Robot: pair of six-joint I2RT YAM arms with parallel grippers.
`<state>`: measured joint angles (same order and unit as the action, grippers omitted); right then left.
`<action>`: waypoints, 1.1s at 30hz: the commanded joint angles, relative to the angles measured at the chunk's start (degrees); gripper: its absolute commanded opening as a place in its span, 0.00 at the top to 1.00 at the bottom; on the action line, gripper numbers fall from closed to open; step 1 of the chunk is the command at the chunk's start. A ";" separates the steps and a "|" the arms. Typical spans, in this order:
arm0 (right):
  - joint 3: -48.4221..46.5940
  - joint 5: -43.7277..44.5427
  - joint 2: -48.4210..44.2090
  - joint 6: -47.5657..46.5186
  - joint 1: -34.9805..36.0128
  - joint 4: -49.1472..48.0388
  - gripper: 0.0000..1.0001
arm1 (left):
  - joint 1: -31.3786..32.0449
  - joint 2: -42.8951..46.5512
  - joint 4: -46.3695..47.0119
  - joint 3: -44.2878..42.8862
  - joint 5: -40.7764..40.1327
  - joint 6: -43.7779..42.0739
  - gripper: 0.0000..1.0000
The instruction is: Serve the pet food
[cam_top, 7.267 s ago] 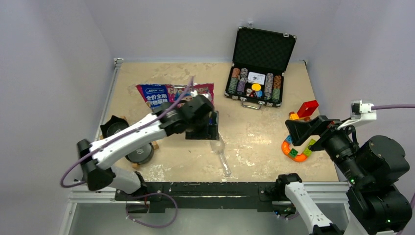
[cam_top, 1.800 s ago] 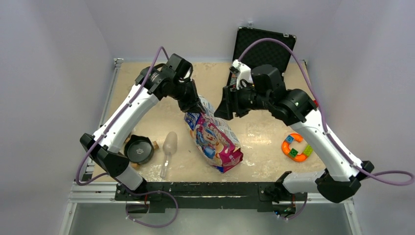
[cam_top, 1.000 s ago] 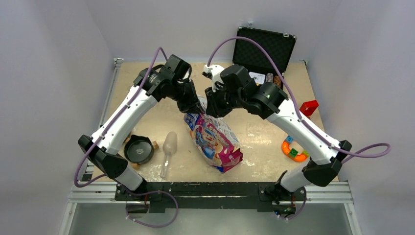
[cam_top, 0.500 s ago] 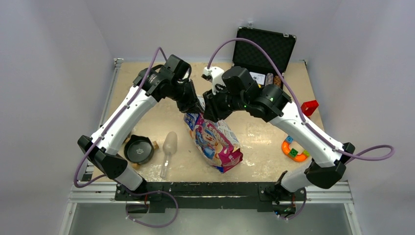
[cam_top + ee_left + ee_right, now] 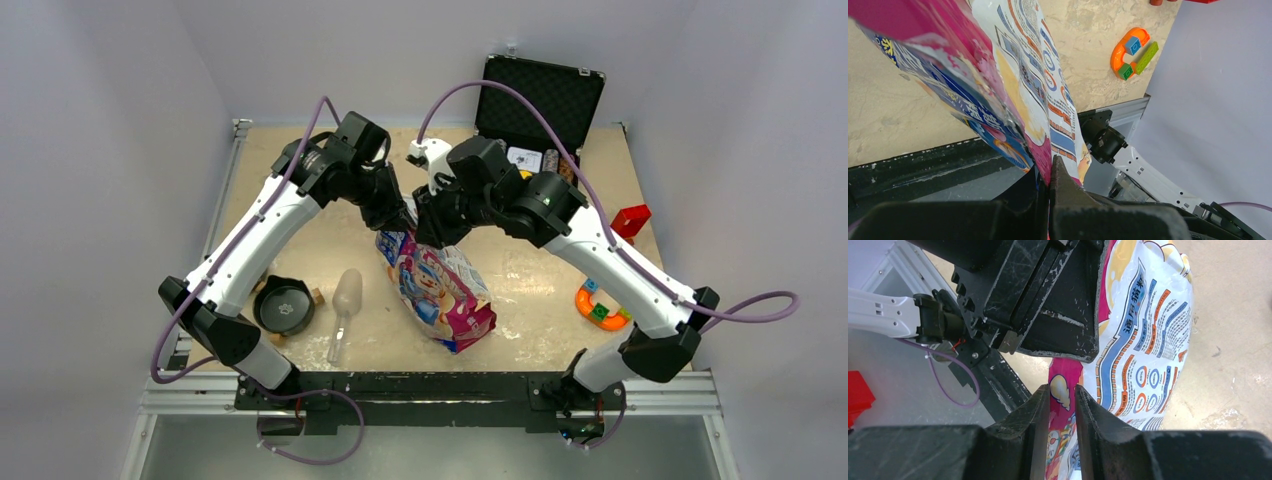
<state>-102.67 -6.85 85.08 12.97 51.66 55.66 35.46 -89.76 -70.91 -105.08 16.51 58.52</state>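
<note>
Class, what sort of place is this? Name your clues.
Likely a robotics lab bench: left arm and right arm bolted to a walled table, plus staged props: pet food bag, poker chip case.

The pet food bag (image 5: 440, 285) is pink, blue and white with cartoon print; the curved toy (image 5: 600, 302) is orange.

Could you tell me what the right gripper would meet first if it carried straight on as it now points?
The bag: its pink top edge lies between the right gripper's parted jaws, beside the left gripper; depth is unclear.
</note>
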 commanded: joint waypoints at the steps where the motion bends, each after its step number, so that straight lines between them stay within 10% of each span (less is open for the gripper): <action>1: -0.34 1.09 -0.20 -1.59 0.20 -0.94 0.72 | -1.54 6.51 9.52 -4.52 3.48 1.68 1.00; 16: -0.27 2.62 0.13 -1.66 1.25 -1.33 0.65 | -1.54 6.59 10.26 -3.74 3.97 2.16 0.99; 26: -0.34 8.05 0.08 -1.08 1.27 -0.70 1.00 | -1.55 6.87 10.52 -3.52 4.01 1.91 0.98; 33: -0.64 11.24 0.60 0.18 1.25 0.45 1.00 | -1.54 11.31 11.73 1.02 0.25 1.82 0.49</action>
<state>-102.26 0.23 85.12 12.45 53.19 55.81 34.52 -87.20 -66.85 -105.08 17.30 59.44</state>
